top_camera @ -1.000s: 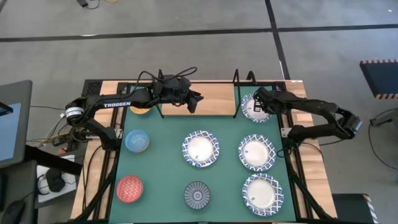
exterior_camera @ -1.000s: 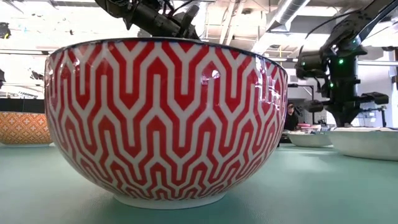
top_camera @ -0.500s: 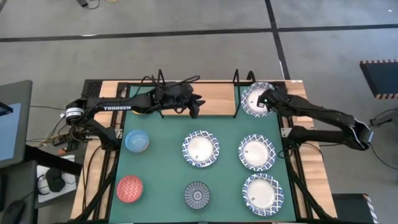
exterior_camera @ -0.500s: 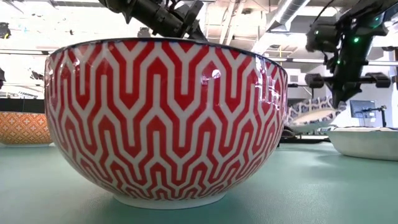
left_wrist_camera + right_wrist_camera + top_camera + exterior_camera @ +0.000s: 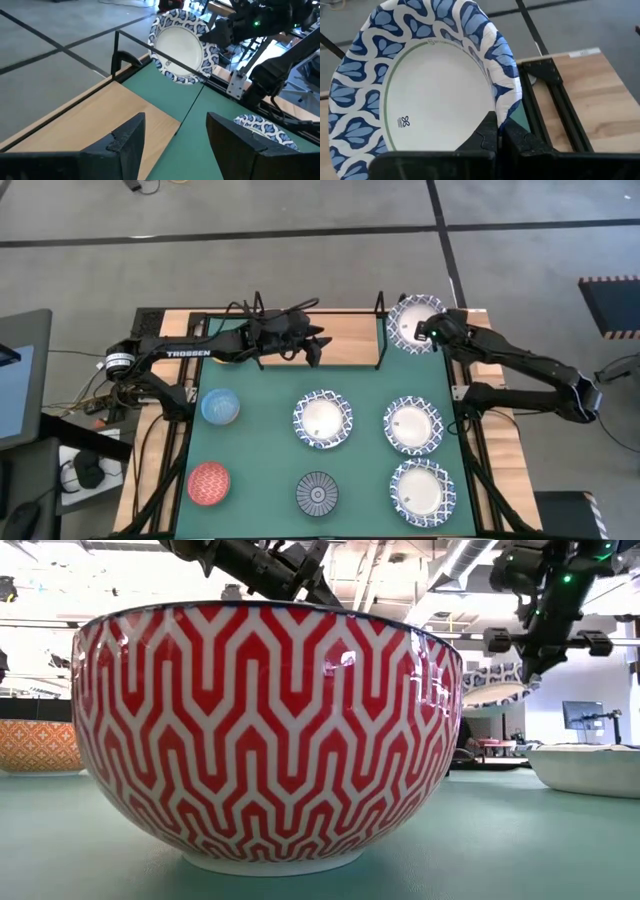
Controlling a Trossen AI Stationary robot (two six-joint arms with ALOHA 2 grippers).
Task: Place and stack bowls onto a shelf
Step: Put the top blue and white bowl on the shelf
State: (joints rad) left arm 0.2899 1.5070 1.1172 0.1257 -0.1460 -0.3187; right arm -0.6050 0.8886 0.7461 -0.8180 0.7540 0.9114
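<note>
My right gripper [image 5: 432,335] is shut on a white bowl with a blue patterned rim [image 5: 413,322], raised above the mat's far right corner, just right of the shelf [image 5: 330,330]. The shelf is a light-wood board with a black wire frame. My left gripper [image 5: 175,135] hovers open over the board [image 5: 95,125], holding nothing. Three more white bowls [image 5: 323,419] [image 5: 413,425] [image 5: 421,490] sit on the green mat, as do the light blue [image 5: 220,407], red [image 5: 209,483] and dark striped [image 5: 317,493] bowls. The orange-yellow bowl [image 5: 35,745] shows in the low view. My right gripper pinches the white bowl's blue rim [image 5: 506,107] between its two fingers [image 5: 487,135], one on the inner side and one on the outer. The bowl is lifted clear of the mat and tilted, its hollow facing the left arm.
The shelf's black wire uprights [image 5: 382,330] stand close to the left of the held bowl. The table's black rail and wooden edge [image 5: 555,100] lie right of it. The red bowl [image 5: 265,730] fills most of the low view.
My right gripper has risen and moved toward the table's far edge with the white bowl. The bowl has come up off the mat's far right corner and now hangs clear and tilted. My left gripper has stayed in place over the shelf board.
</note>
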